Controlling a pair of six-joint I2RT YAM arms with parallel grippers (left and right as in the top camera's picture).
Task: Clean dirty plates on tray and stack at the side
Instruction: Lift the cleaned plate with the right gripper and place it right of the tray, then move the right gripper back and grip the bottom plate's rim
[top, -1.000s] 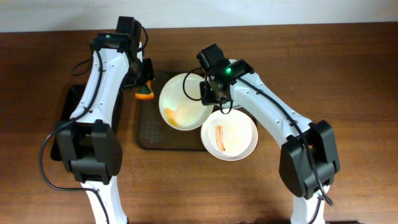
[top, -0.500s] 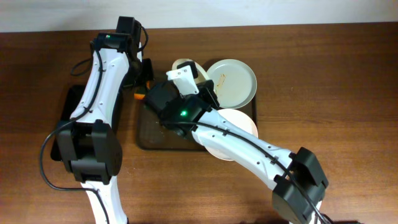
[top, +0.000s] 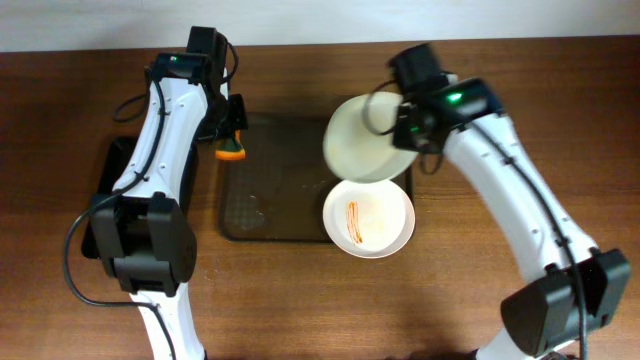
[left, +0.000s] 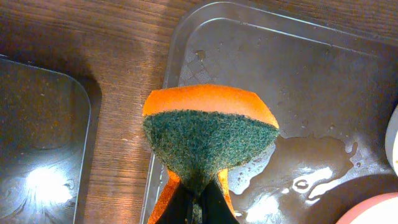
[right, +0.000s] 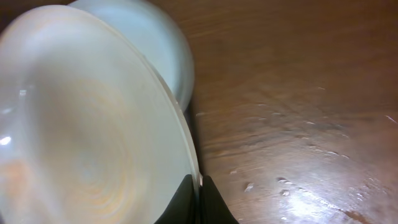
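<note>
My right gripper (top: 402, 128) is shut on the rim of a white plate (top: 362, 140) with faint orange smears and holds it tilted over the brown tray's (top: 270, 205) far right corner. In the right wrist view my jaws (right: 199, 186) pinch that plate's (right: 87, 137) edge, and a bluish plate (right: 165, 46) lies behind it. A third plate (top: 368, 218) with a red sauce streak lies at the tray's near right corner. My left gripper (top: 231, 138) is shut on an orange and green sponge (left: 208, 134) over the tray's far left edge (left: 298, 81).
A smaller glossy black tray (top: 105, 190) lies left of the brown tray, also in the left wrist view (left: 37, 143). The brown tray's surface is wet with puddles (left: 305, 180). Bare wooden table (right: 298, 93) lies to the right of the plates.
My right arm has carried the smeared plate from over the tray's middle to its far right corner. The left arm and sponge have not moved.
</note>
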